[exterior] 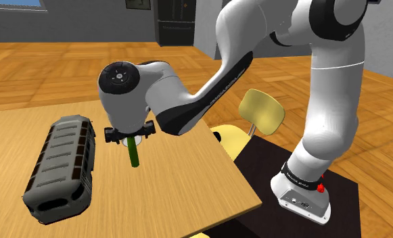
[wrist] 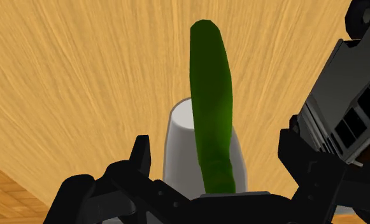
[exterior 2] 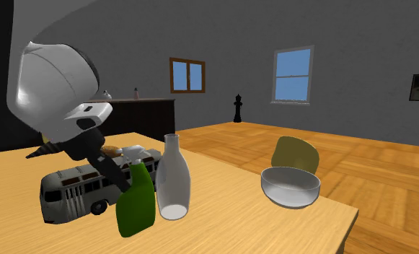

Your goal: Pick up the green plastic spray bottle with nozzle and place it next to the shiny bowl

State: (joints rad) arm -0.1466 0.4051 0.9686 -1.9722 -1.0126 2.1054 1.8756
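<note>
Under the hand (exterior: 129, 139), the big wooden table (exterior: 188, 176) takes up most of the scene, and over it curves the white arm (exterior: 174, 94), wrist bent straight down at the board. Off the table's edge, between hand and stand, sits a yellow chair (exterior: 262, 111). Right beside the hand, close enough to crowd it, a grey toy bus (exterior: 59, 165) stands on its wheels, and the wrist view shows its dark windows next to one finger. Well away from the hand, near a table corner, there's the shiny bowl (exterior 2: 290, 186), upright on the wood. Between bowl and hand, a pale long-necked bottle (exterior 2: 173, 180) stands just beside the hand. And now the one that matters: the green spray bottle (exterior 2: 134, 206) is directly below the hand. Its base looks to be on the wood, nozzle end up towards the palm. It is just beside the pale bottle and well apart from the bowl. The hand sits over its top with the black fingers (wrist: 142, 159) spread wide, one on each side of the green neck. A gap shows on both sides, so they are straddling it, not clasping it.
</note>
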